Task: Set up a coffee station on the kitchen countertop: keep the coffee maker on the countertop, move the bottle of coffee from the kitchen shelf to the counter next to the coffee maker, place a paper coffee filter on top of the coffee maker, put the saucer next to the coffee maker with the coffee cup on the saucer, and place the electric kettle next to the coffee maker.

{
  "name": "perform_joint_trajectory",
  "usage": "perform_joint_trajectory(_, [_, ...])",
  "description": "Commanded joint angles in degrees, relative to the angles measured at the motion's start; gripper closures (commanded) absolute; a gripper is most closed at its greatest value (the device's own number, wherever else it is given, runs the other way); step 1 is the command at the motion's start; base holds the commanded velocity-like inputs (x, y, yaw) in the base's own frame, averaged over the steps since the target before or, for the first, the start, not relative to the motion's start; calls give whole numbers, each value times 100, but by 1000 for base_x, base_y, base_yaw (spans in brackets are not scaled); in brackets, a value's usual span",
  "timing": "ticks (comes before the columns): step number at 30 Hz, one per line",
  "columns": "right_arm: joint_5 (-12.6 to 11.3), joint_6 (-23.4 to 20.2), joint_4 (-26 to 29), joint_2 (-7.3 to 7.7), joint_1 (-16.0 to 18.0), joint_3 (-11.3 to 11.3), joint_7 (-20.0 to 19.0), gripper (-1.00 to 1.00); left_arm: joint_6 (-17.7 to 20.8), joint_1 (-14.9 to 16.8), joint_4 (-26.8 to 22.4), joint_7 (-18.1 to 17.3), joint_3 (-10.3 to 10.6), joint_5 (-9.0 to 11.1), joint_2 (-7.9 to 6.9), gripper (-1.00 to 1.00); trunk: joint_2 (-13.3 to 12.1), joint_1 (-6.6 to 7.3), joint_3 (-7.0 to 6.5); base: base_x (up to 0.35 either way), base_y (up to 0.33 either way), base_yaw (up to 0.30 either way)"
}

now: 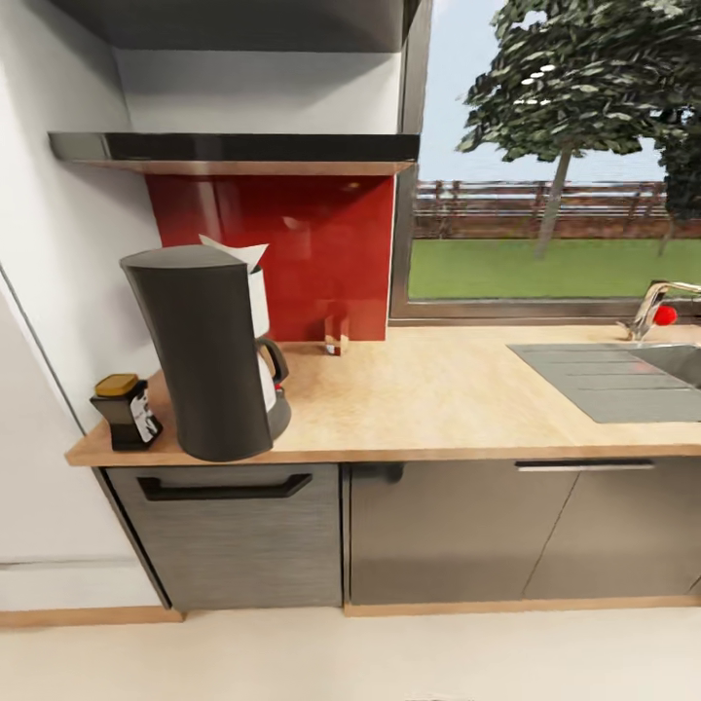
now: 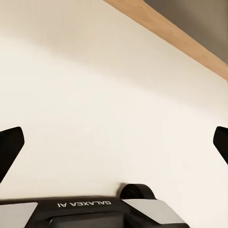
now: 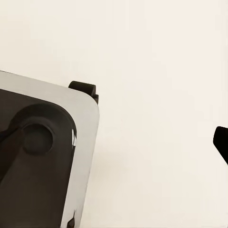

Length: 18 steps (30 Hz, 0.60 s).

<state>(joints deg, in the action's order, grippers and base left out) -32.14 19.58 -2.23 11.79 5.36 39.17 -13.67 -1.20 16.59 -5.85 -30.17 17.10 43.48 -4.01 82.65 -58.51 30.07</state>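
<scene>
The tall dark grey coffee maker [image 1: 206,355] stands at the left end of the light wood countertop [image 1: 438,389]. A white paper coffee filter [image 1: 238,251] pokes up from its top. The dark bottle of coffee [image 1: 128,411], with an amber lid, stands on the counter just left of the machine. Above them runs the glossy black kitchen shelf [image 1: 234,148], and I see nothing on it. My left gripper [image 2: 114,147] hangs open over the cream floor, its fingertips [image 2: 9,151] far apart. My right gripper [image 3: 114,147] is open above the floor too, one fingertip [image 3: 221,142] showing at the frame's edge.
A grey steel sink [image 1: 623,382] with a tap [image 1: 658,304] is set in the counter's right part. A small brown object [image 1: 336,341] stands against the red backsplash. Dark grey cabinets [image 1: 438,531] sit below the counter. My own base [image 3: 38,156] is beneath the arms.
</scene>
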Motion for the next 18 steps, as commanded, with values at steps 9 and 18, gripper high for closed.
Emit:
perform_joint_trajectory(9, [-63,28,-23,-1,9,30,-48,-100,-12,2,4,-15,48,47,-3,-100,3,0,6,0,-7,-251])
perform_joint_trajectory(18, [-59,28,-23,-1,9,30,-48,-100,-12,2,5,-9,38,47,-3,-100,3,0,6,4,0,-255])
